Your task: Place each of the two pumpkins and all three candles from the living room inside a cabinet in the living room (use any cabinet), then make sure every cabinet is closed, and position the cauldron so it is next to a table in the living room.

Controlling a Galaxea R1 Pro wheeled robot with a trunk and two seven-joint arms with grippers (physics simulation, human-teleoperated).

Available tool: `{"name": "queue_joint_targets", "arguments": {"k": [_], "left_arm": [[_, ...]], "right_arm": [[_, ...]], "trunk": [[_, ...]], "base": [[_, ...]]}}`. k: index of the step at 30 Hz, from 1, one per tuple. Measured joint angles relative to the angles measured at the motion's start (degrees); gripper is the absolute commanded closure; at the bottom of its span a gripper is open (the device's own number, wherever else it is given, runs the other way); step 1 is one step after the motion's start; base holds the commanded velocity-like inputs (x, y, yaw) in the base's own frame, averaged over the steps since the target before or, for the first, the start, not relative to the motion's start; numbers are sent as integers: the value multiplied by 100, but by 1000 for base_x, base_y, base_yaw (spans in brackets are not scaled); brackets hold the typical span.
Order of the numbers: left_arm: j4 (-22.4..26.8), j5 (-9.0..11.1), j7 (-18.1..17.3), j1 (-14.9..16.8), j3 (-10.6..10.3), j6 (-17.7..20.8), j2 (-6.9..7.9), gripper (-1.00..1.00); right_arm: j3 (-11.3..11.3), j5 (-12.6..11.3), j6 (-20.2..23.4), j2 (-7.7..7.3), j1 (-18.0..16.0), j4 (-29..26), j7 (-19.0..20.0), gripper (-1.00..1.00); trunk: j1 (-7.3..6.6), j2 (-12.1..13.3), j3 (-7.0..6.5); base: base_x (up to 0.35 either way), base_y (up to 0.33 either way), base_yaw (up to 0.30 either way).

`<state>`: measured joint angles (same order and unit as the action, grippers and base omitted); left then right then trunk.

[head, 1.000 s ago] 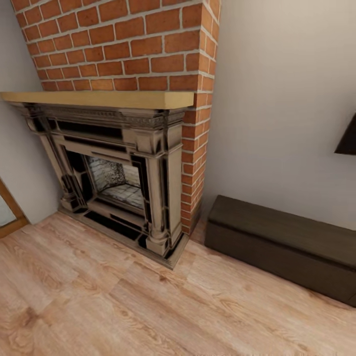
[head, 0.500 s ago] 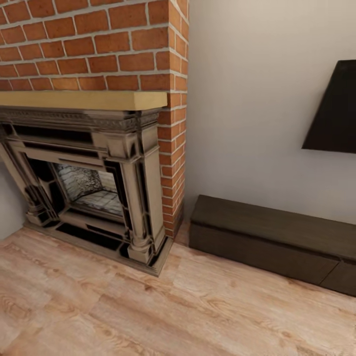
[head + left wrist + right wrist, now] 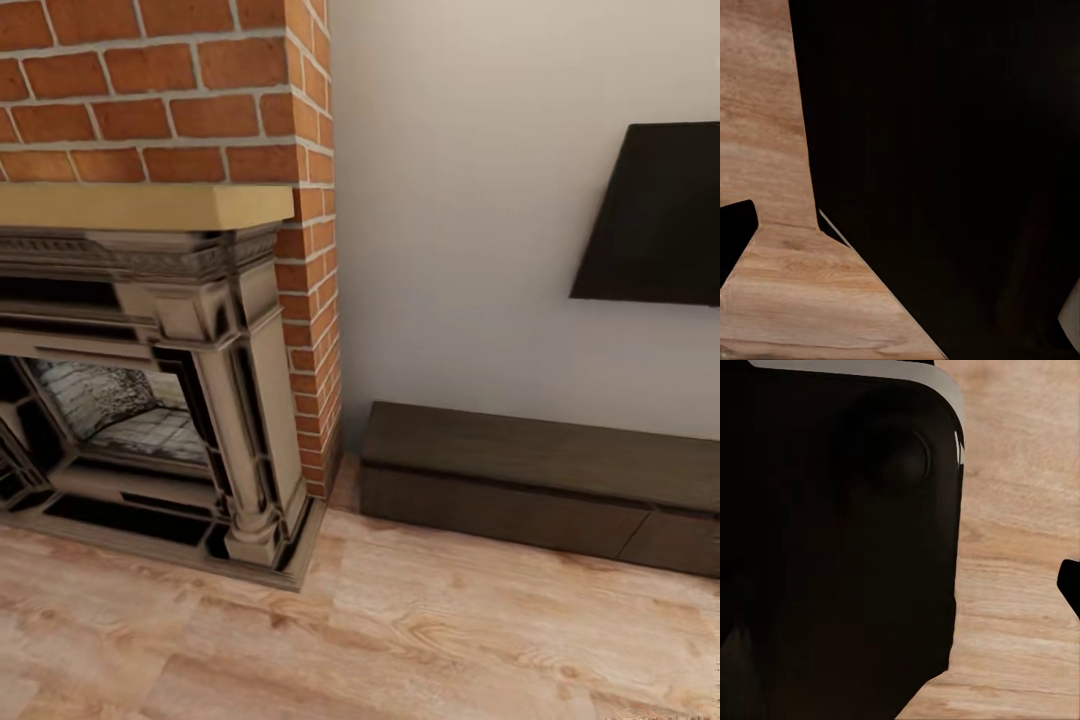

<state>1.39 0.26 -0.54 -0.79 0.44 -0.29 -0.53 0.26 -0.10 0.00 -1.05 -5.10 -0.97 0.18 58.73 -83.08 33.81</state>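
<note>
The cabinet [image 3: 520,485], a long low dark-brown unit, stands on the floor against the white wall at the right of the head view, its flat fronts shut. The pumpkins, candles, cauldron and table are out of view. In the left wrist view one dark fingertip [image 3: 736,232] of my left gripper [image 3: 900,240] sits at the picture's edge over wood floor, with nothing held. In the right wrist view a dark fingertip [image 3: 1069,585] of my right gripper [image 3: 900,585] likewise sits at the edge. A large dark part of the robot hides the other fingertips.
A brick chimney [image 3: 170,90] with an ornate fireplace [image 3: 150,400] and pale mantel shelf [image 3: 140,205] fills the left. A dark flat screen [image 3: 655,215] hangs on the wall above the cabinet. Light wood floor [image 3: 400,640] spreads in front.
The whole head view has swung to the right: the fireplace slid left, and more of the cabinet and the wall screen came into view. This is camera motion.
</note>
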Motion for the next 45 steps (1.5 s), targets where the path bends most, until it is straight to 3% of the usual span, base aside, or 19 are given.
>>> {"name": "queue_joint_targets", "arguments": {"k": [18,35,39,45], "left_arm": [[2,-9,-7,0,-9,2,0,-100],[2,-3,-7,0,-9,-4,-4,-100],[2,0,-7,0,-9,-6,0,-100],[2,0,-7,0,-9,-5,0,-100]], "right_arm": [[0,-1,2,9,0,7,-6,-100],[22,43,0,8,0,-11,-9,-100],[26,300,-7,9,0,-16,-1,-100],[-5,379,-190,-3,0,-51,-22,-100]], "trunk": [[0,0,-13],[0,0,-16],[0,0,-16],[0,0,-16]], "base": [[295,92,-275],[56,-29,-15],[6,-6,0],[1,-1,0]]}}
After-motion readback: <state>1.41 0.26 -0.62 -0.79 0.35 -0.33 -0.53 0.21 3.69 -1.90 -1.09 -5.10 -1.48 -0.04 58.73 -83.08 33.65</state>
